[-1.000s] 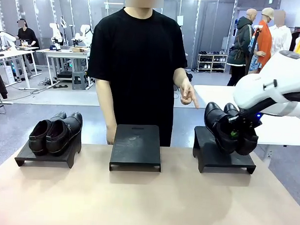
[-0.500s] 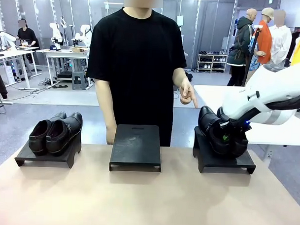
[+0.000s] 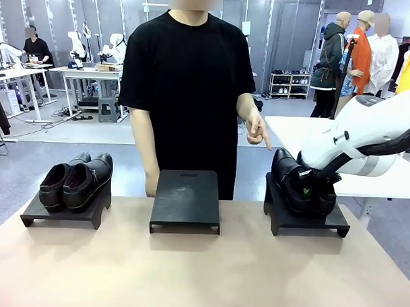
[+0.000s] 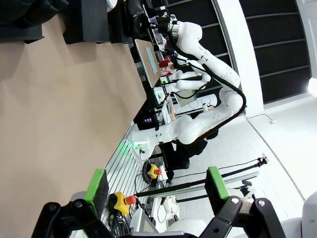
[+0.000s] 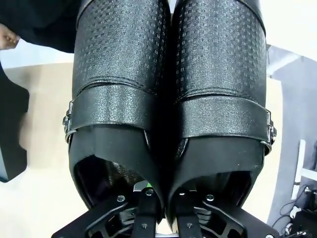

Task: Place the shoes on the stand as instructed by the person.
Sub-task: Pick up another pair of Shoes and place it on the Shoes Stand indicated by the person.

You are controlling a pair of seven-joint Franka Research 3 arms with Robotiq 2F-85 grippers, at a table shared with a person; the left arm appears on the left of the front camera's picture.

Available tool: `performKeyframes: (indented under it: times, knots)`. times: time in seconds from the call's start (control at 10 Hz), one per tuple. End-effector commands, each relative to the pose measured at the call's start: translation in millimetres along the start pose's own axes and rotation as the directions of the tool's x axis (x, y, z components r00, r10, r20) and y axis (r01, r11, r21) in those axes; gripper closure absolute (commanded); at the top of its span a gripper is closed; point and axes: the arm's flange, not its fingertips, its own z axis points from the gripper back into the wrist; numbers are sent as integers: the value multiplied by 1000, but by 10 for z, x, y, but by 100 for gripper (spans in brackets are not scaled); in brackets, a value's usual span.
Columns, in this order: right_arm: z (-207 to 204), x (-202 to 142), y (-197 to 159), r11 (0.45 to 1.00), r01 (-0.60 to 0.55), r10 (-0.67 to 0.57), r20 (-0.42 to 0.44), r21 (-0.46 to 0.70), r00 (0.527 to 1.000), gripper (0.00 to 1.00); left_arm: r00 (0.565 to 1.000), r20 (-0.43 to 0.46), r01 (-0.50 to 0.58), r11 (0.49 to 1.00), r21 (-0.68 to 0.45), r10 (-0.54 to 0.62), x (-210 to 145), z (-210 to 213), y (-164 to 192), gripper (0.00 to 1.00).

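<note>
Black shoes (image 5: 168,74) with embossed square grid, black stand (image 3: 185,200)

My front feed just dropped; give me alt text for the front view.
The right gripper holds a pair of black shoes on the right stand, where the person's hand points. Another pair sits on the left stand; the middle stand is bare.

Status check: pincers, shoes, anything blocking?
Right pincer shut on right pair, pair down on right stand. Left pincer open, holding nothing. Left pair on left stand; middle stand bare. No obstruction.
</note>
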Motion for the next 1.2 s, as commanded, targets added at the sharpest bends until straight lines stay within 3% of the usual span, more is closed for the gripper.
performKeyframes:
  times: [0.0, 0.2, 0.3, 0.6, 0.7, 0.9, 1.0, 1.1]
  knots:
    - [-30, 95, 17, 999, 42, -41, 25, -13, 999, 92, 1000, 13, 10, 1000, 14, -10, 8, -15, -6, 0]
    - [-41, 96, 8, 998, 58, -58, 11, -4, 998, 92, 1000, 13, 10, 1000, 14, -10, 8, -15, -6, 0]
    - [-23, 99, -2, 998, 66, -66, 7, -4, 998, 79, 1000, 13, 10, 1000, 14, -10, 8, -15, -6, 0]
    - [36, 102, 12, 997, 77, -77, 15, 2, 997, 14, 1000, 13, 10, 1000, 14, -10, 8, -15, -6, 0]
    - [65, 103, 14, 997, 78, -78, 17, 4, 997, 0, 1000, 13, 10, 1000, 14, -10, 8, -15, -6, 0]
    - [95, 90, 3, 996, 84, -84, 22, 13, 996, 0, 1000, 13, 10, 1000, 14, -10, 8, -15, -6, 0]
    - [94, 88, -6, 996, 86, -86, 21, 15, 996, 5, 1000, 13, 10, 1000, 14, -10, 8, -15, -6, 0]
    - [109, 112, -41, 995, 94, -94, 19, 17, 995, 0, 1000, 13, 10, 1000, 14, -10, 8, -15, -6, 0]
